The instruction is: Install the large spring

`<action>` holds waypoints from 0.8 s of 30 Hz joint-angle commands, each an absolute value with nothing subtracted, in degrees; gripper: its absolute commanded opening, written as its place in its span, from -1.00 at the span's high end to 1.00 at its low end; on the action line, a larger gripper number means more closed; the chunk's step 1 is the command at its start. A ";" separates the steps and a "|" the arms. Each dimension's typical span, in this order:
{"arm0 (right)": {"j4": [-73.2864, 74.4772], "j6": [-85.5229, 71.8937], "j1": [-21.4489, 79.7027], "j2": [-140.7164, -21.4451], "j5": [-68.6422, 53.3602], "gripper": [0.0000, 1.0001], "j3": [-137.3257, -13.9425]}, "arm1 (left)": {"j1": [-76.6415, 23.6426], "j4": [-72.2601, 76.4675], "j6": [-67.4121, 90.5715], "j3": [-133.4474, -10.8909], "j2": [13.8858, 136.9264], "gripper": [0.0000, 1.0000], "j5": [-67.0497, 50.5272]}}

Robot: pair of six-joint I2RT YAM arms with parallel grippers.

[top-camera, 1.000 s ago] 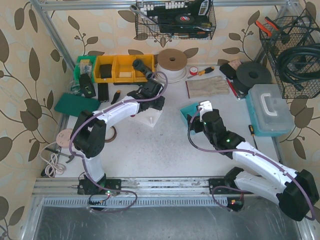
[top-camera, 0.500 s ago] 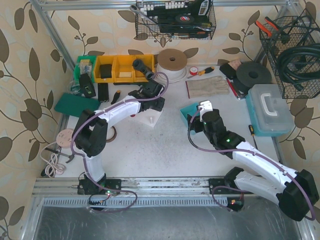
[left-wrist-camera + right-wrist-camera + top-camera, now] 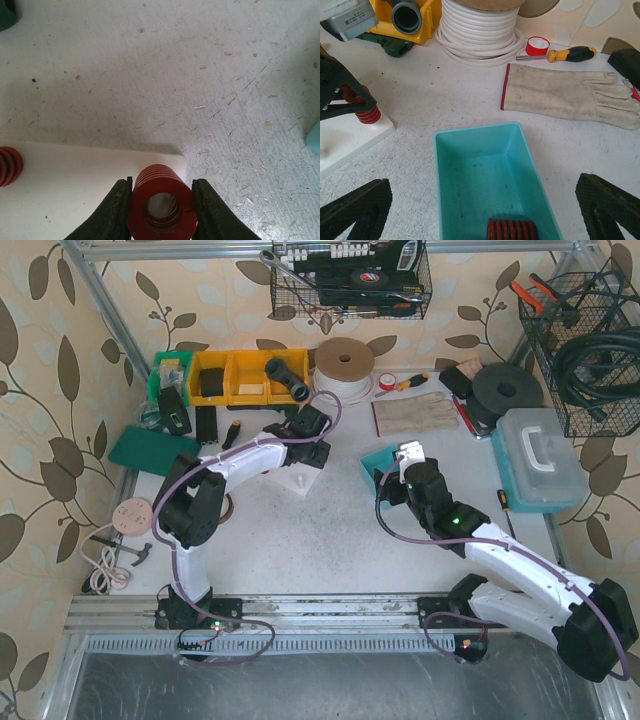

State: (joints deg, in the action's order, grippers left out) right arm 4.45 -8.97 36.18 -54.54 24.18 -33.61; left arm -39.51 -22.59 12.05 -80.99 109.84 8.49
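insertion step, judging by the layout. far left on the white block: a smaller red spring, already standing there. just to the right, at the block's corner: the large spring, clasped on both flanks by the left gripper, axis pointing up at the wrist camera, hollow core visible. from the right wrist view, stands upright with its lower coils at or just above the block's top; cannot tell whether seated on a peg or in a hole, or merely resting there.

calls next, most likely, for a straight downward press, keeping the coil upright and centred over any seat hidden beneath it, then a release only once bottomed out. risks tipping or springing sideways off the corner if let go early, being elastic and close to the edge.

further right, apart from the block: a teal tray with another red spring lying on its side at the near end. above that tray, the right gripper, jaws spread wide, grasping nothing, well apart from the work on the block. needs nothing there for now beyond keeping clear of the left arm.
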 commanded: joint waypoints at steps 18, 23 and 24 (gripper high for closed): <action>5.81 -10.03 34.29 -55.29 22.79 -0.96 -34.41 | -40.09 -22.85 12.48 -80.32 101.93 -0.35 10.47; 17.08 -12.58 30.00 -60.59 16.45 -0.92 -42.58 | -40.16 -20.86 13.76 -75.48 92.90 -0.47 10.13; 19.89 -12.80 29.13 -62.44 14.80 -0.87 -44.73 | -40.13 -20.09 14.20 -73.79 90.93 -0.47 10.21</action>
